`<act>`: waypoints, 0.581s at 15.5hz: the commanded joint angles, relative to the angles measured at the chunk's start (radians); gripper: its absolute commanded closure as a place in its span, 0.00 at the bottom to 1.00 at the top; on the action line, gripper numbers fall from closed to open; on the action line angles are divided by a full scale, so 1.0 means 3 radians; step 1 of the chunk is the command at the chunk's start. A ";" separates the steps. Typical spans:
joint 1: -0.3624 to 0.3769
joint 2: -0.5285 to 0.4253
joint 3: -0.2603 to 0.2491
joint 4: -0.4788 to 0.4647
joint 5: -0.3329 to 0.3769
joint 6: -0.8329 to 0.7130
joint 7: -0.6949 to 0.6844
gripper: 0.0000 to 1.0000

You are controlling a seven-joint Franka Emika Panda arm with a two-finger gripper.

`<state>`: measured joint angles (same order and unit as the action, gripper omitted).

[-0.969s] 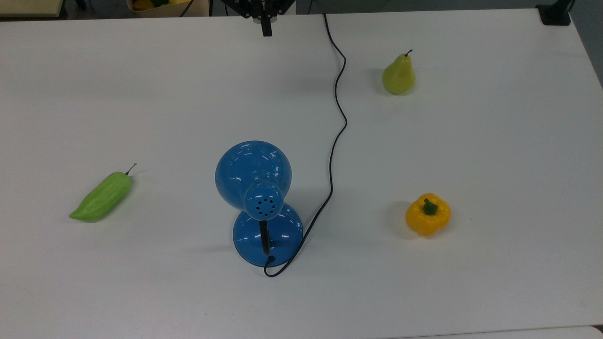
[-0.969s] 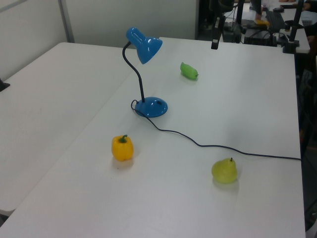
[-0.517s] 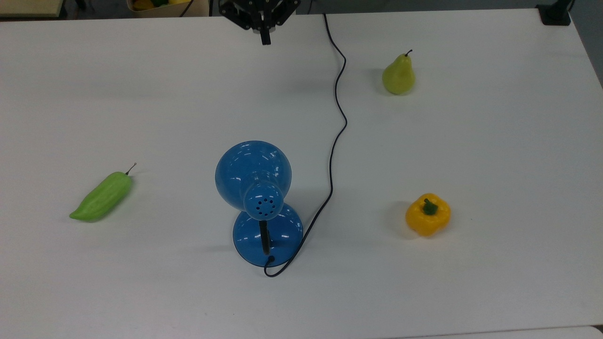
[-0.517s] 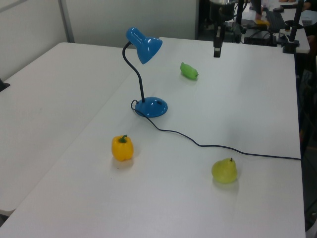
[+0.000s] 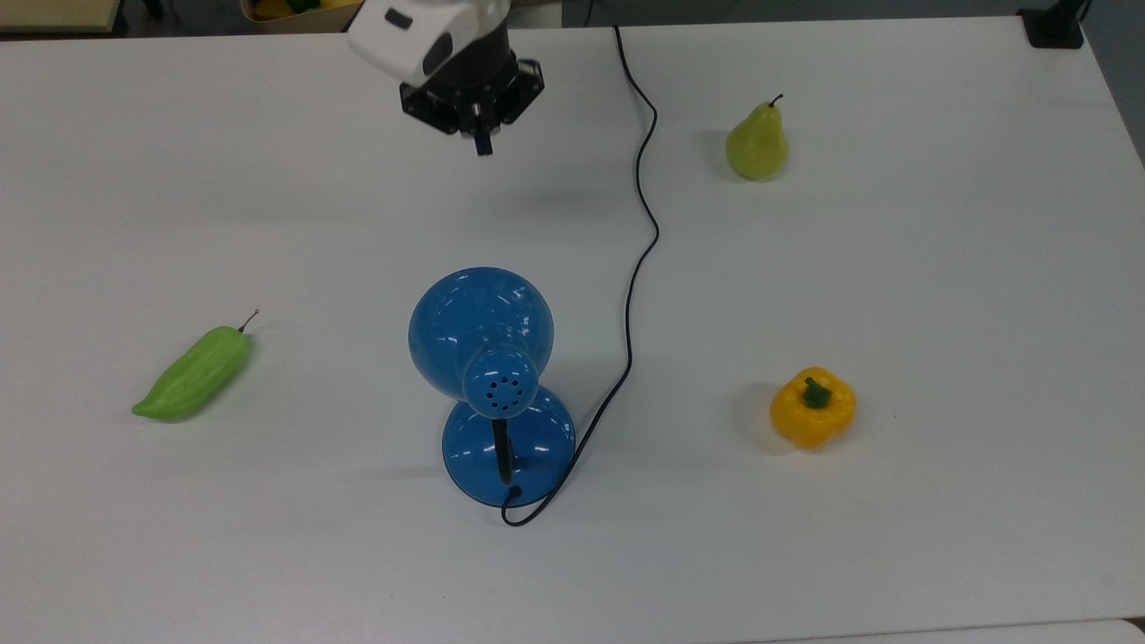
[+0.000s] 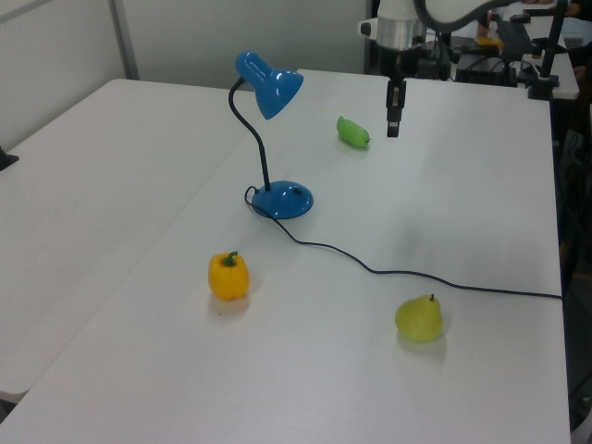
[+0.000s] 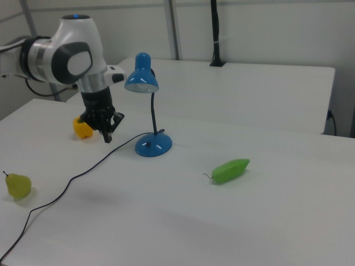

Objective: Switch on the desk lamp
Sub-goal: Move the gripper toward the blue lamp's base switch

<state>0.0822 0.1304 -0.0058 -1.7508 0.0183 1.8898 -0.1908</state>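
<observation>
The desk lamp (image 5: 490,376) is seen standing on the white counter (image 5: 939,268), near the middle of the top view, its dome shade (image 5: 479,326) tipped toward the top view's upper edge and its round base (image 5: 537,447) lying just below the shade in that view. In the left view the lamp (image 6: 268,139) is shown upright on its curved black neck (image 6: 254,139), with the base (image 6: 282,199) resting flat on the counter (image 6: 481,203). A thin black cord (image 5: 640,224) is seen running from the base across the counter toward the top view's upper edge.

The tool (image 5: 483,143) is held above the counter, well apart from the lamp, toward the top view's upper edge and roughly in line with the shade. In the left view the tool (image 6: 393,118) is found to the left view's right of the shade, pointing downward and clear of the counter. In the right view the tool (image 7: 106,133) is seen to the right view's left of the lamp (image 7: 147,108). Its fingers appear pressed together into one narrow tip, with nothing held between them.

A green pepper (image 5: 192,374) is placed toward the top view's left, a yellow bell pepper (image 5: 812,408) toward the top view's right, and a pear (image 5: 757,143) at the top view's upper right, beyond the cord.
</observation>
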 commanded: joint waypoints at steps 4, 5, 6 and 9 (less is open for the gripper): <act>0.0012 0.0169 -0.0011 -0.0248 -0.0076 0.0735 -0.0029 1.00; 0.0012 0.0209 -0.0011 -0.0289 -0.0076 0.0878 -0.0024 1.00; 0.0017 0.0255 -0.0011 -0.0305 -0.0076 0.1026 0.0012 1.00; 0.0017 0.0414 -0.0011 -0.0305 -0.0076 0.1425 0.0155 1.00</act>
<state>0.0823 0.2236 -0.0058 -1.8233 0.0070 2.2027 -0.1848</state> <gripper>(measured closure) 0.991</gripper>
